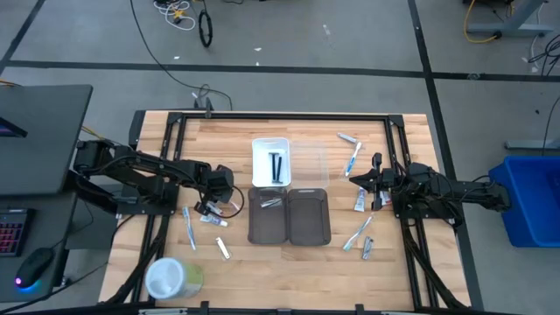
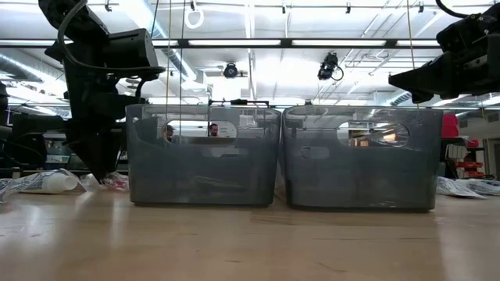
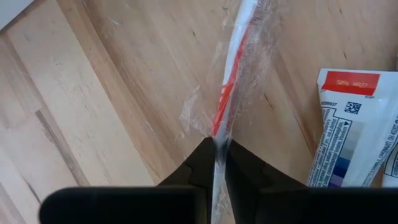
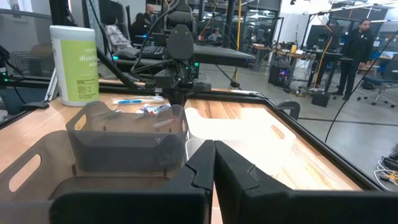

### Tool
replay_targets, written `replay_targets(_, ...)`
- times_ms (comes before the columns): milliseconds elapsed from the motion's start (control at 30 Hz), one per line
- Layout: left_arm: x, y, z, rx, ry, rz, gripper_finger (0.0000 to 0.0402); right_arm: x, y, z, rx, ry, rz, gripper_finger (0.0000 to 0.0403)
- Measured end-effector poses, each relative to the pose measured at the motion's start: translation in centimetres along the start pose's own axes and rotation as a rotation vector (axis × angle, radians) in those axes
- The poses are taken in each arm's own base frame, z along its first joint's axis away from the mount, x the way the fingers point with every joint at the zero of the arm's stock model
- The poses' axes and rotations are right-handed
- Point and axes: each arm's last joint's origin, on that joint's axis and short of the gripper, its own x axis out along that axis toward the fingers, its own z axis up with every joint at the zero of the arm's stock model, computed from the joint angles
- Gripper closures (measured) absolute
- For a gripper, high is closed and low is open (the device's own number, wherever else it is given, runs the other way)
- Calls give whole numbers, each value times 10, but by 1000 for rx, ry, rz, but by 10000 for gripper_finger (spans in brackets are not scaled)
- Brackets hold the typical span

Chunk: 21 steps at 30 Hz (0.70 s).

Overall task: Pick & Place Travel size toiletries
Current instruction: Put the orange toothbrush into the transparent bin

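A toothbrush (image 3: 235, 68) with a white-and-red handle, sealed in clear wrap, lies on the wooden table near its left side, and my left gripper (image 3: 217, 144) (image 1: 208, 208) is shut on it from above. A white tube (image 3: 348, 137) with a red mark lies right beside it. Other travel size toiletries lie loose: a light-blue toothbrush (image 1: 189, 227) and a small tube (image 1: 222, 248) on the left, several more (image 1: 359, 199) on the right. My right gripper (image 1: 354, 179) (image 4: 214, 155) hovers level at the right, shut and holding nothing. My left gripper pinches the wrapped toothbrush's handle (image 3: 219, 127) between its two fingertips, wrap and all. The fingers come steeply from above, one on each long side of the handle. The toothbrush stretches away from the fingers and lies along the table top.
Two grey trays (image 1: 267, 214) (image 1: 308, 216) stand side by side at mid-table. Behind them are a white tray (image 1: 270, 150) holding black sticks and a clear tray (image 1: 308, 162). A round white-and-green container (image 1: 171, 278) stands at the near left corner.
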Motion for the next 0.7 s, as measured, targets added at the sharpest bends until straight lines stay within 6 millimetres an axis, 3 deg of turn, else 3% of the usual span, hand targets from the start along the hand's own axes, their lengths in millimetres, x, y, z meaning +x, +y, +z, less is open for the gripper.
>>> replay_targets(700,-11,4,6,-10,29,-21,374,0,0,0,0,0,0,389)
